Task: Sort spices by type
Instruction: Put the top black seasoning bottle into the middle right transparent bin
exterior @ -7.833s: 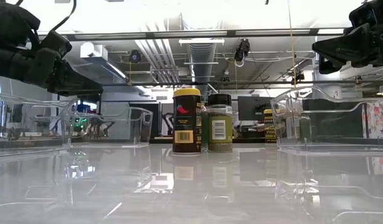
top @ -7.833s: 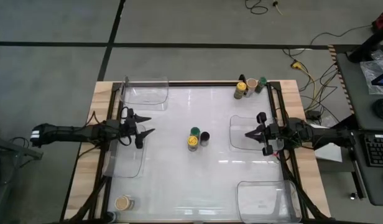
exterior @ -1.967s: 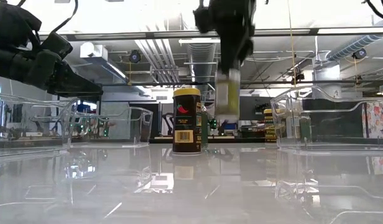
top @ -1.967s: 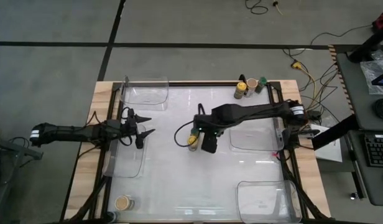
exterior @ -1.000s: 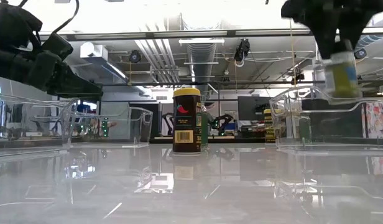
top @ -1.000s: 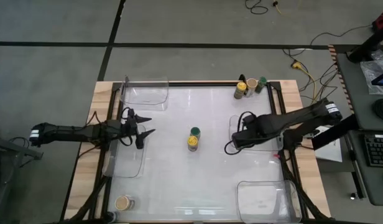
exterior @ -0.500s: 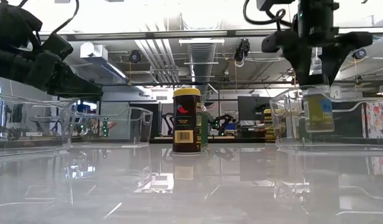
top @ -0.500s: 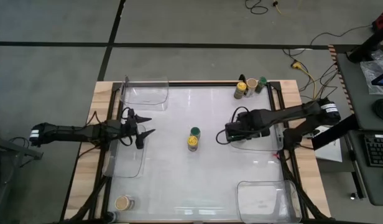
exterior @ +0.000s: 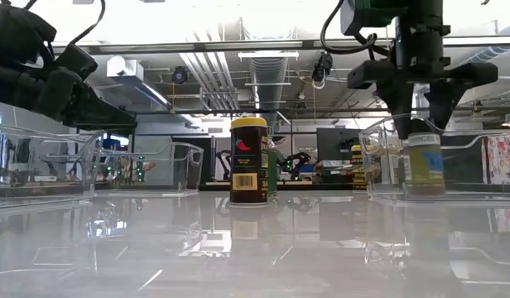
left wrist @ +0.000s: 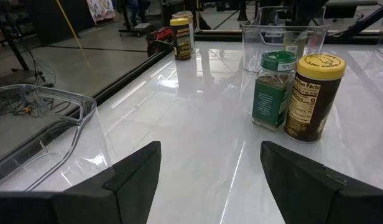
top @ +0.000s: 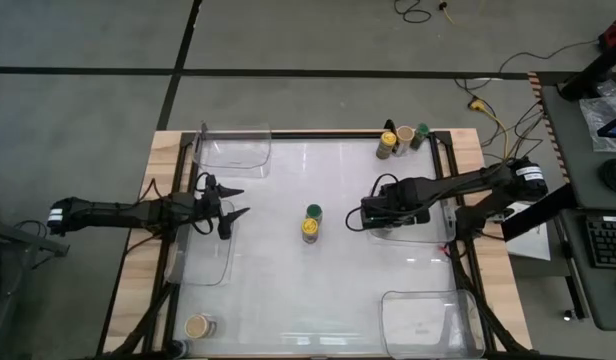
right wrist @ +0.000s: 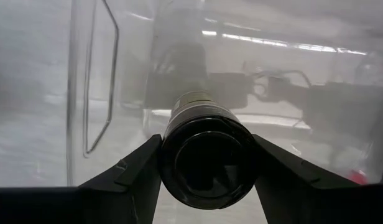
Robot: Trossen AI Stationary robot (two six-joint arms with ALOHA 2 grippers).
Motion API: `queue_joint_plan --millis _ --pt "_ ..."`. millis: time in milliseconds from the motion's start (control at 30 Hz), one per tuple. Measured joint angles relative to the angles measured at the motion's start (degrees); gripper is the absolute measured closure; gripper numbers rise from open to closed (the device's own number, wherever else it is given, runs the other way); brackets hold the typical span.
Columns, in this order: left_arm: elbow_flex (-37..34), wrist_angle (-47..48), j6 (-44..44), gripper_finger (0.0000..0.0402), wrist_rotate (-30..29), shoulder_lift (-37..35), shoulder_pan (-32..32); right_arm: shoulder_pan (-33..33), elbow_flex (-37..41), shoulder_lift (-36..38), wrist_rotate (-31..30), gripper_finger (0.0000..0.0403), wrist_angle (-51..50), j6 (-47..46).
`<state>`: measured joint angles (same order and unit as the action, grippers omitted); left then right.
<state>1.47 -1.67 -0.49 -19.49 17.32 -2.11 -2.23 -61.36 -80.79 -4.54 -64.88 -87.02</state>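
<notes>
A black-lidded spice jar (right wrist: 207,165) is clamped between the fingers of the right gripper (top: 373,212) and is held upright inside the clear tray (top: 428,230) at the right edge of the table; in the low view the jar (exterior: 425,164) is seen behind the tray's near wall (exterior: 379,165), at or just above its floor. No other jar is seen in that tray. The clear tray at the far left corner (top: 233,150), the one at the left edge (top: 210,262) and the one at the near right corner (top: 428,318) are seen without jars inside.

At the middle of the glossy white table (top: 288,280), a yellow-lidded jar (top: 309,230) and a green-lidded jar (top: 314,212) are set touching or just beside each other. Three more jars (top: 398,138) are grouped at the far right corner, and a tan-lidded jar (top: 198,326) is placed alone at the near left corner. The left gripper (top: 231,204) is held over the left tray's inner edge, its fingers spread apart and empty.

A workshop with ceiling ducts (exterior: 267,66) is shown beyond the table in the low view only. Labels on the two central jars are shown in the left wrist view, where the green-lidded one (left wrist: 273,90) and the yellow-lidded one (left wrist: 314,96) are seen side by side. The black lid is shown only in the right wrist view.
</notes>
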Motion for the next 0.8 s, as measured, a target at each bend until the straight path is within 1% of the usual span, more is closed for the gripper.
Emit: queue_joint_plan --millis 133,367,667,800 --pt "0.0 0.0 0.0 0.0141 0.0 0.0 0.0 0.0 0.0 -0.1 -0.2 0.0195 1.0 0.1" --pt "0.0 0.0 0.0 0.0141 0.0 0.0 0.0 -1.2 0.0 -0.1 -0.1 0.0182 1.5 -0.3" --pt "0.0 0.0 0.0 0.0141 0.0 0.0 0.0 -3.0 0.0 -0.1 0.0 0.0187 2.8 -1.5" --pt "0.0 0.0 0.0 0.0141 0.0 0.0 0.0 -3.0 0.0 -0.1 0.0 0.0181 2.8 -1.9"
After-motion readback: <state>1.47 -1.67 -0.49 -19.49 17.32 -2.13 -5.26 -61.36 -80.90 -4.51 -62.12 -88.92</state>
